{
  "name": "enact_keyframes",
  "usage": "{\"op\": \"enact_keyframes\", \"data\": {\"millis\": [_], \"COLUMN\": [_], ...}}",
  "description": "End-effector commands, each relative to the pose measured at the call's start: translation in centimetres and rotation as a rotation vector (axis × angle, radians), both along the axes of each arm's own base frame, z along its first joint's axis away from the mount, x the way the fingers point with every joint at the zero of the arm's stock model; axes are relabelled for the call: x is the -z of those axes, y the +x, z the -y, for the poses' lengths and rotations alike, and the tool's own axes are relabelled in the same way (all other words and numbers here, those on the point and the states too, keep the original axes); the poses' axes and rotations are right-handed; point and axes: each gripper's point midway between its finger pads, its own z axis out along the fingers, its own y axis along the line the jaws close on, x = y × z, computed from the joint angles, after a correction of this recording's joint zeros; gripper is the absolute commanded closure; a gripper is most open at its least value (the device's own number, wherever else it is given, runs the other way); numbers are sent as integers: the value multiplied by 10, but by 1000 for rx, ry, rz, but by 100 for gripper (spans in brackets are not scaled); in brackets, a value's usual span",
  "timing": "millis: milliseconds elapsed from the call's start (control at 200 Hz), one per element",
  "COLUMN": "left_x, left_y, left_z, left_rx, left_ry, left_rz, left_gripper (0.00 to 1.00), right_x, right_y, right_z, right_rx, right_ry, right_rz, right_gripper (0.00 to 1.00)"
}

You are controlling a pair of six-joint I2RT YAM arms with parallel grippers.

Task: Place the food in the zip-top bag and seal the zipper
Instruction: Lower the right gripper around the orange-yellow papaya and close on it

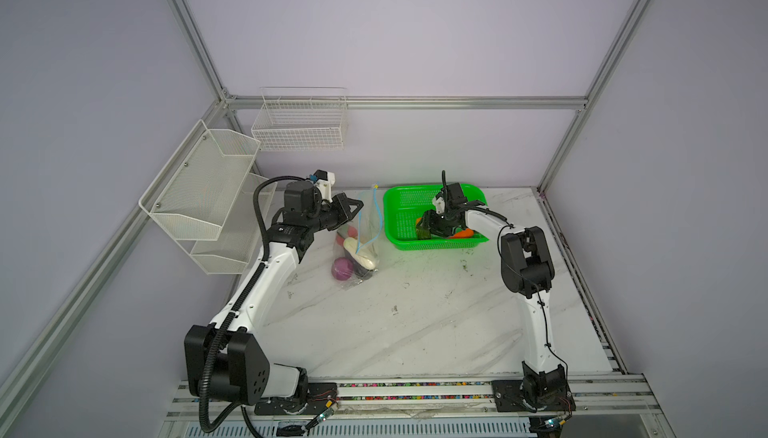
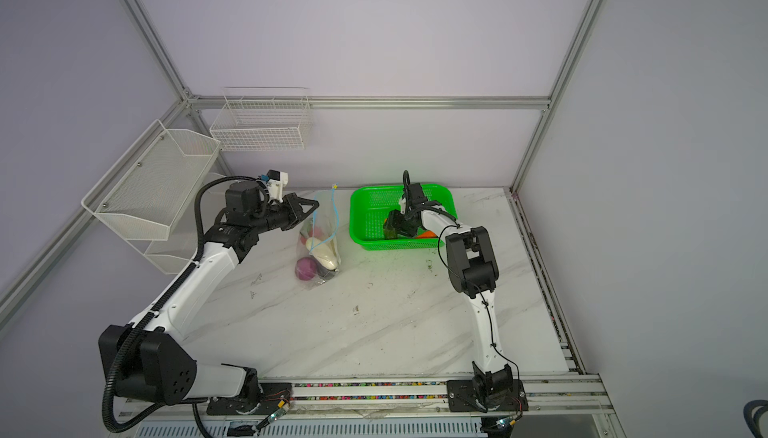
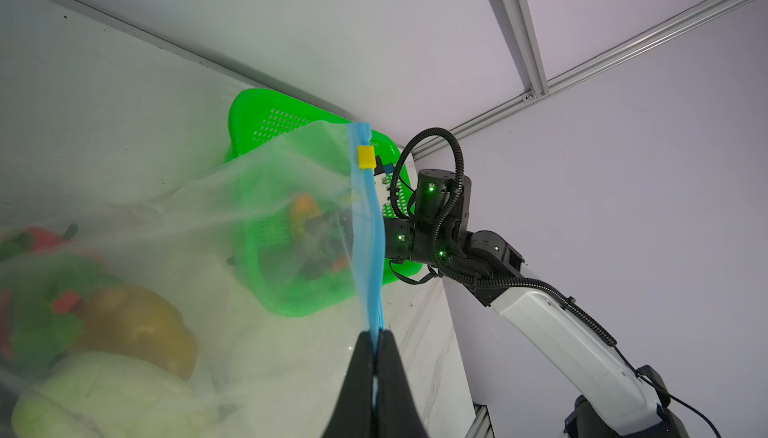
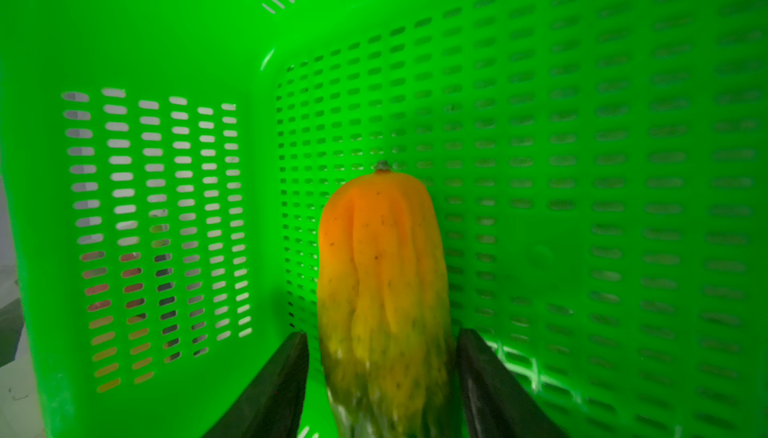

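Left gripper (image 3: 376,338) is pinched tight on the zipper (image 3: 368,248), fingers closed w/ the light blue strip squeezed b/w them. In the left wrist view the yellow slider tab (image 3: 365,157) sits further along the strip, away from the pinch. The zip-top bag (image 1: 368,223) hangs from that grip just left of ctr in both top views, its bottom slumped on the marble tabletop (image 1: 415,323). In the top views the blue strip runs as two separate lines, so the mouth looks open.

Food inside the bag: purple onion (image 1: 342,268) at the bag's lower left in a top view, white oblong (image 1: 362,256) just above & right of it, touching. Thru the plastic the left wrist view also shows a yellow-brown potato (image 3: 141,323), greens (image 3: 37,298) & a red pepper (image 3: 41,238), all blurry.

Right gripper (image 4: 382,338) is down inside the green basket (image 1: 403,207), which sits right of ctr against the back wall, just beside the bag. Its jaws are apart, straddling a ribbed orange-yellow veg (image 4: 382,269) in the basket. A thin sliver of green shows b/w one finger (image 4: 282,382) & the veg. The other finger looks right against it, can't tell if it touches. Not clamped as far as I can see. An orange carrot (image 1: 464,232) lies in the basket too, right beside the gripper, near the front wall.
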Motion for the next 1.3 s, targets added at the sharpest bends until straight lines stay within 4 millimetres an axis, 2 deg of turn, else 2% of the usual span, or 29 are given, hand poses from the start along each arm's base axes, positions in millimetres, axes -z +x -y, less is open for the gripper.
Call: {"op": "enact_keyframes", "data": {"millis": [0, 365, 675, 875, 1130, 1295], "left_x": [-10, -10, -9, -8, -8, -9], "left_y": [-3, -3, -3, -4, -3, -3], "left_z": [0, 0, 0, 0, 0, 0], "left_rx": [12, 13, 14, 14, 15, 13], "left_ry": [-20, -21, -22, -21, -21, -22], "left_rz": [40, 40, 38, 37, 38, 39], "left_gripper": [100, 100, 100, 100, 100, 100], "right_x": [5, 16, 22, 24, 15, 6], "right_y": [3, 9, 12, 10, 12, 11], "right_z": [-3, 7, 5, 5, 3, -9], "right_rx": [3, 15, 13, 18, 30, 22], "right_ry": [-11, -218, -334, -348, -324, -236], "right_rz": [-2, 28, 51, 54, 69, 92], "right_gripper": [41, 41, 44, 51, 52, 55]}}
